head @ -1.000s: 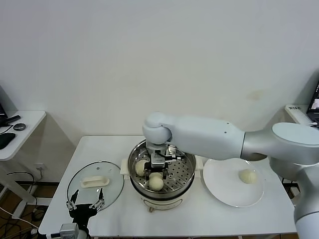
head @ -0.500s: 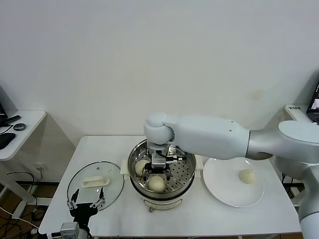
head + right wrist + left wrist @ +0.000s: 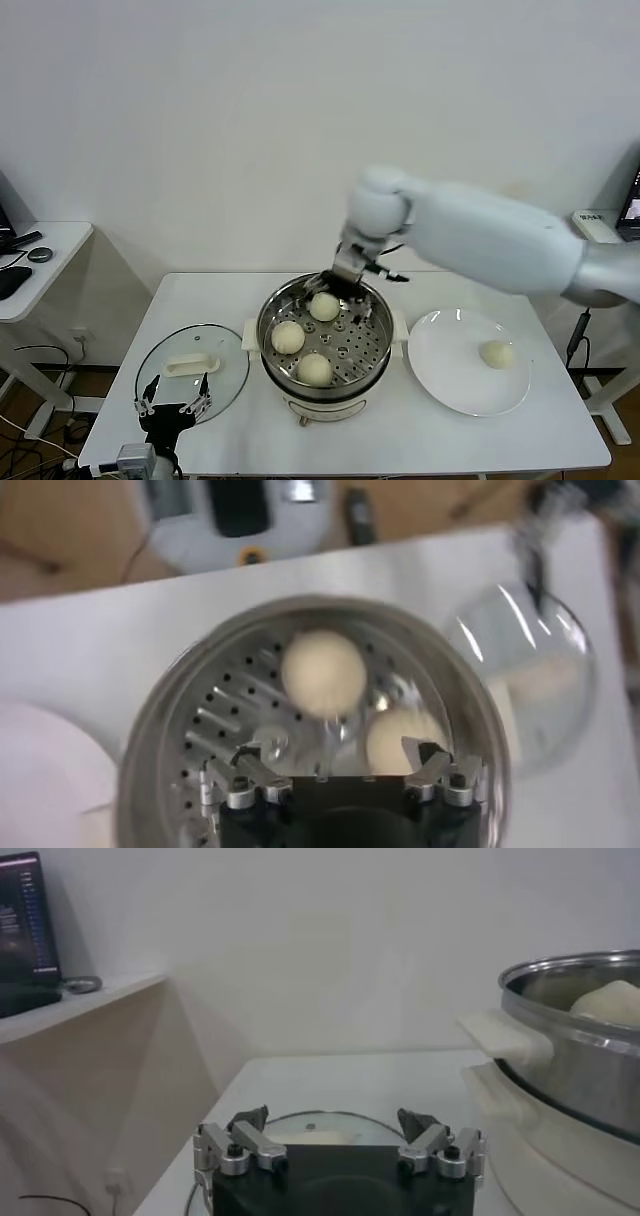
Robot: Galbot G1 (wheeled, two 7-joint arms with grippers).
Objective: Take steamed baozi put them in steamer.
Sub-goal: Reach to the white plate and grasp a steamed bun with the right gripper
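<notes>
Right end effector (image 3: 352, 284) risen, apparently empty; three baozi (image 3: 314, 368) in steamer (image 3: 372, 352).

3 baozi (image 3: 288, 337) in steamer (image 3: 375, 345), 1 on plate (image 3: 450, 380).

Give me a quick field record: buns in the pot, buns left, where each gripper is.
steamer: three baozi on its perforated tray
plate: one bun left
right gripper: open, empty, above the steamer's far rim
left gripper: open, idle, at the table's near edge by the glass lid
</notes>
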